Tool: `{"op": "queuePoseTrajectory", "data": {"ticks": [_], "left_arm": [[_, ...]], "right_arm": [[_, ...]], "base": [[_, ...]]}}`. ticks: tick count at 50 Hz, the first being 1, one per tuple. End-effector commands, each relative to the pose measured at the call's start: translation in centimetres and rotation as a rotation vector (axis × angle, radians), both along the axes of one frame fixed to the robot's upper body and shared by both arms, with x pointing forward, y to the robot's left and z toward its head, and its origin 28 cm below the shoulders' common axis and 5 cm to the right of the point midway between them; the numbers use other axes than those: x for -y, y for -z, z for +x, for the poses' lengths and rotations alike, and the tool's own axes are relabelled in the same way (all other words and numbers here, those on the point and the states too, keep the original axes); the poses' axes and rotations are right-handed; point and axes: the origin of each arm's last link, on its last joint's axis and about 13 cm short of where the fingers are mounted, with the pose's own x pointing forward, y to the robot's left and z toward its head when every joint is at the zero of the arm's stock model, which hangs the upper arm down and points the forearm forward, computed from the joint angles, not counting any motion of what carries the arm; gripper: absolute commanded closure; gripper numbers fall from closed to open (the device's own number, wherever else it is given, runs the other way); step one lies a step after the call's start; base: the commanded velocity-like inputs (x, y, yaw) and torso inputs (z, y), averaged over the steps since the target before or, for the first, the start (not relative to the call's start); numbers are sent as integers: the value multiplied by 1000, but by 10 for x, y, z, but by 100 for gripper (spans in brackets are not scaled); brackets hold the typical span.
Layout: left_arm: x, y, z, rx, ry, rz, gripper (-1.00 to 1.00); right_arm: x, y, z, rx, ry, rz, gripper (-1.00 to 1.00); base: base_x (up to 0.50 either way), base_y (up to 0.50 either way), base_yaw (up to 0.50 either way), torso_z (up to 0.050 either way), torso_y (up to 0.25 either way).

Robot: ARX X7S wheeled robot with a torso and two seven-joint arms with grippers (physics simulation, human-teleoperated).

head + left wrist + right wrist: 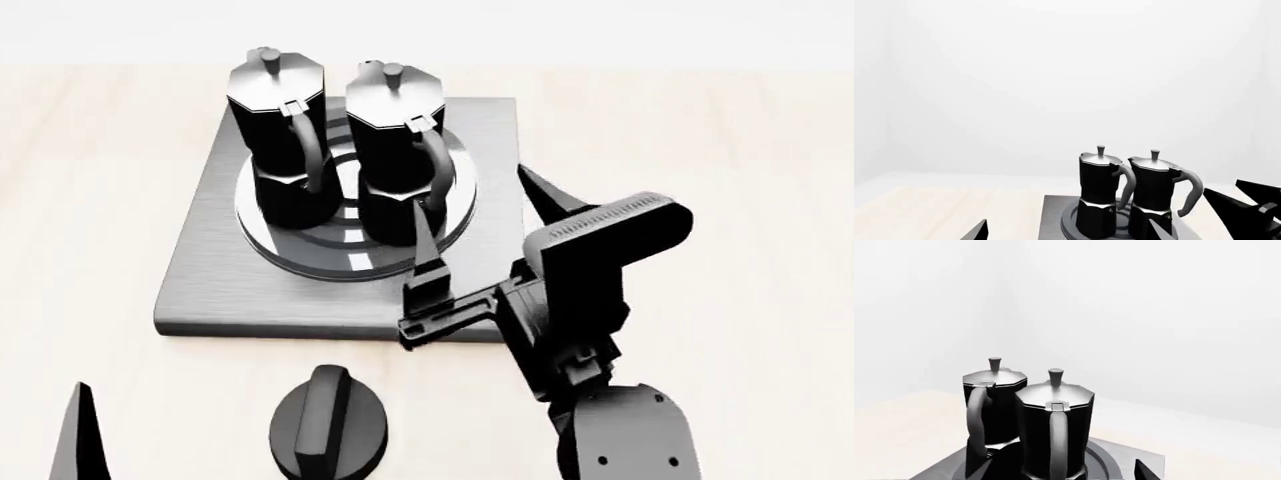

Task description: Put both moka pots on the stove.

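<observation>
Two moka pots point(278, 130) point(396, 150) upright together on the stove point(200, 270) burner, right gripper point(483, 205) at 4 o'clock, fingers spread, released, left gripper point(78, 435) barely visible, state unclear, black knob point(331, 425) at 6 o'clock.

2 moka pots point(276, 130) point(396, 150), 1 stove point(200, 270), 1 black round knob point(330, 425), 1 table point(80, 200)

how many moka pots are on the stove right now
2. The left moka pot and the right moka pot both stand upright, side by side, on the ring burner in the middle of the stove. No other pot shows in any view.
</observation>
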Motion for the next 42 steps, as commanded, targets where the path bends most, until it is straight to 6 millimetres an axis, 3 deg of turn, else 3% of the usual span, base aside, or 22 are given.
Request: {"op": "queuePoseTrajectory", "data": {"ticks": [1,9,14,27,42], "left_arm": [[0,2,0,0,2,3,-100],[1,1,0,2,4,2,-100],[1,1,-1,3,4,3,-100],[1,-1,-2,4,5,2,-100],[2,0,-1,3,9,4,-100]], "right_arm": [[-8,-48,-101,253,-24,67,-100],[-16,-69,-138,385,45,98,-100],[-19,-72,-149,453,159,64,-100],[-20,-67,-151,557,361,-18,-100],[-19,-46,-156,535,382,-12,-100]], "base": [[0,0,0,0,0],[0,0,0,0,0],[0,0,0,0,0],[0,0,0,0,0],[0,0,0,0,0]]}}
